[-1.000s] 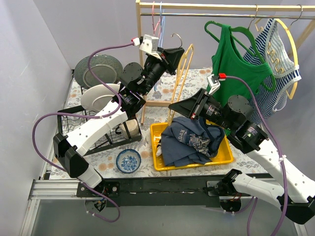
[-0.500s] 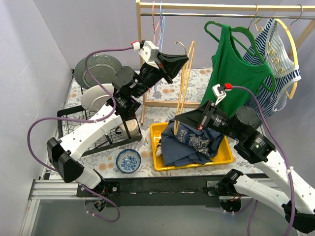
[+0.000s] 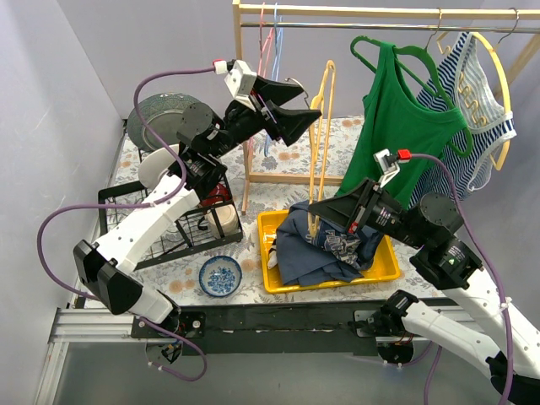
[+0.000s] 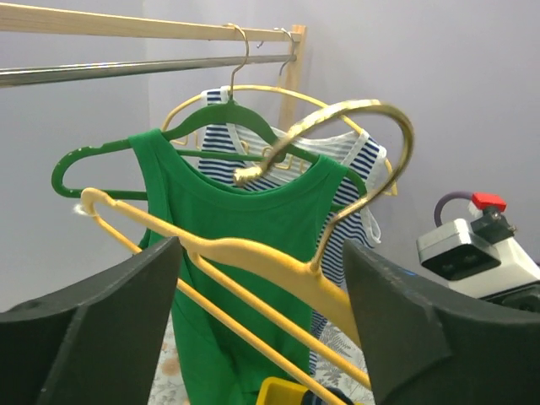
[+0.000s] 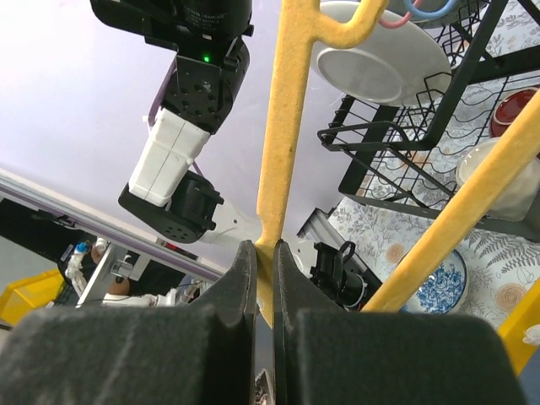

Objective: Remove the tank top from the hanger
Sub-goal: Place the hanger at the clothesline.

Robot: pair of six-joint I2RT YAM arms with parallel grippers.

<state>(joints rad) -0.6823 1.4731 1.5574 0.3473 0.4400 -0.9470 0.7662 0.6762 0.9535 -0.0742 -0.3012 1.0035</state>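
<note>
A bare yellow hanger (image 3: 321,135) stands nearly upright over the table with no cloth on it. My right gripper (image 3: 314,208) is shut on its lower end, and in the right wrist view the yellow bar (image 5: 287,126) runs up from the shut right gripper (image 5: 266,246). My left gripper (image 3: 305,103) is open near the hanger's top. In the left wrist view the hanger's neck (image 4: 253,253) passes between the spread fingers of the left gripper (image 4: 261,253). A dark blue tank top (image 3: 329,240) lies crumpled in the yellow bin (image 3: 380,266).
A green tank top (image 3: 396,126) on a green hanger and a striped top (image 3: 472,93) hang from the wooden rail (image 3: 380,13) at the back right. A black dish rack (image 3: 118,198) with plates stands at the left. A blue bowl (image 3: 220,276) sits near the front.
My left gripper has opened and let go of the hanger's hook, and has stayed at about the same height. My right gripper has shut on the hanger's lower end and drawn back right.
</note>
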